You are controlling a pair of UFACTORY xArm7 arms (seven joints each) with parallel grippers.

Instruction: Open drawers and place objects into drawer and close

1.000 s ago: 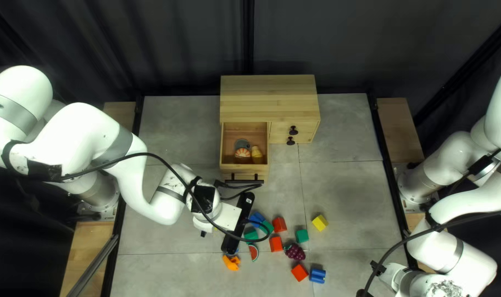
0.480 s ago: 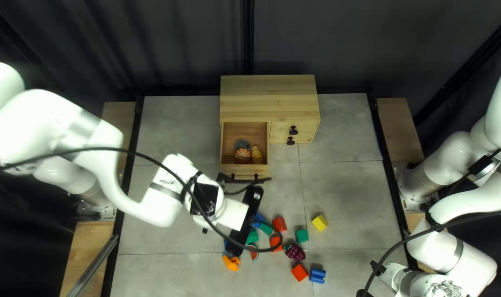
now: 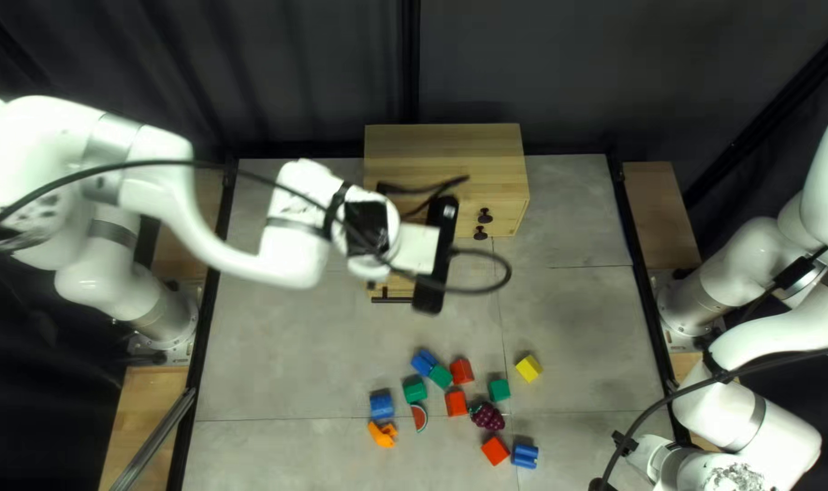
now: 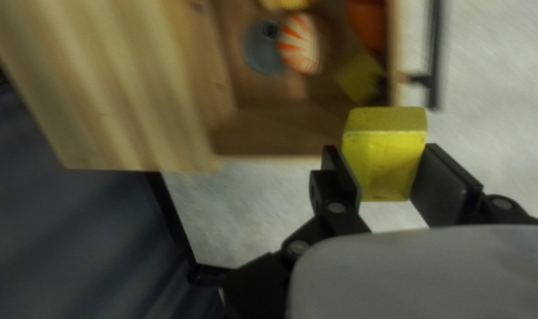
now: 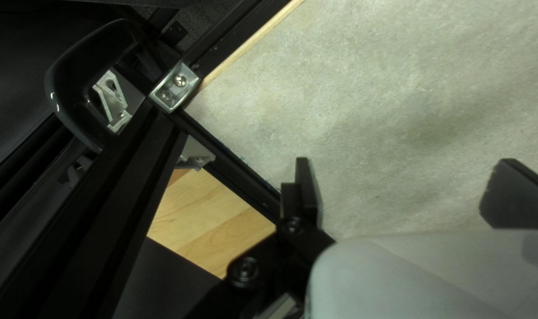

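Over the wooden cabinet's (image 3: 443, 150) pulled-out left drawer (image 3: 398, 284), my left gripper (image 3: 437, 255) partly covers it in the top left view. In the left wrist view, my left gripper (image 4: 381, 156) is shut on a yellow block (image 4: 385, 168), beside a corner of the open drawer (image 4: 269, 158). Inside lie a grey round thing (image 4: 262, 50), an orange-and-white striped piece (image 4: 300, 44), an orange piece (image 4: 369, 20) and yellow pieces, one at the wall (image 4: 359, 77). My right gripper (image 5: 408, 186) is open above bare tabletop, its fingers wide apart.
Several loose toys lie in the near middle: a yellow block (image 3: 528, 367), red blocks (image 3: 461, 370), green blocks (image 3: 498, 390), blue pieces (image 3: 525, 455), purple grapes (image 3: 488, 416), a watermelon slice (image 3: 419, 417), an orange toy (image 3: 383, 434). Black knobs (image 3: 485, 215) stick out from the cabinet's right side.
My left arm has carried its gripper from over the loose toys up toward the cabinet and slightly right, now covering much of the drawer. The right arm has stayed still.
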